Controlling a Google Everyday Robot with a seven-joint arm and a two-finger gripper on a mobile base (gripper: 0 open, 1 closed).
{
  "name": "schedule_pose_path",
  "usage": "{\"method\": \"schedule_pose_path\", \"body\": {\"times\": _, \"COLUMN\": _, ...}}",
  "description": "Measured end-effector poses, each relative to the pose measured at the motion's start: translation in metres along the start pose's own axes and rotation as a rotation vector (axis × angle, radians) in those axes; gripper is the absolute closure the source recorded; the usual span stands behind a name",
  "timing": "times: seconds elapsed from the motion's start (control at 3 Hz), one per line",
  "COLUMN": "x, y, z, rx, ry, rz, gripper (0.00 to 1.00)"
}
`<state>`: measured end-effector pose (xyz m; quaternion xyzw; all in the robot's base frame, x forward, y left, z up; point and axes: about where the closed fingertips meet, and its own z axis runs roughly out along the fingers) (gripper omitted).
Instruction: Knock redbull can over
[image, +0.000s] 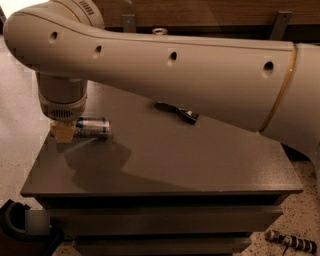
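Redbull can (93, 126) lies sideways beside the jaws on the table (175, 160).

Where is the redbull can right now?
In the camera view, the redbull can lies on its side on the left of the gray table, right beside the gripper at its left end.

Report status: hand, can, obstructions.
Hand low at left of table. Redbull can on its side, right beside hand. Small dark object mid-table, apart from both.
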<state>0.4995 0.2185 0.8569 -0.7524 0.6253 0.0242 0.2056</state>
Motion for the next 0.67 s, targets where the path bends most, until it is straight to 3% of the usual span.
{"method": "schedule_pose_path", "body": {"times": 0.33, "x": -0.0001, "y": 0.0008, "z": -0.0005, "rx": 0.001, "ry": 0.001, "rz": -0.002, "gripper": 0.0}}
{"method": "schedule_pose_path", "body": {"times": 0.67, "x": -0.0001, "y": 0.0008, "z": -0.0005, "rx": 0.001, "ry": 0.001, "rz": -0.002, "gripper": 0.0}}
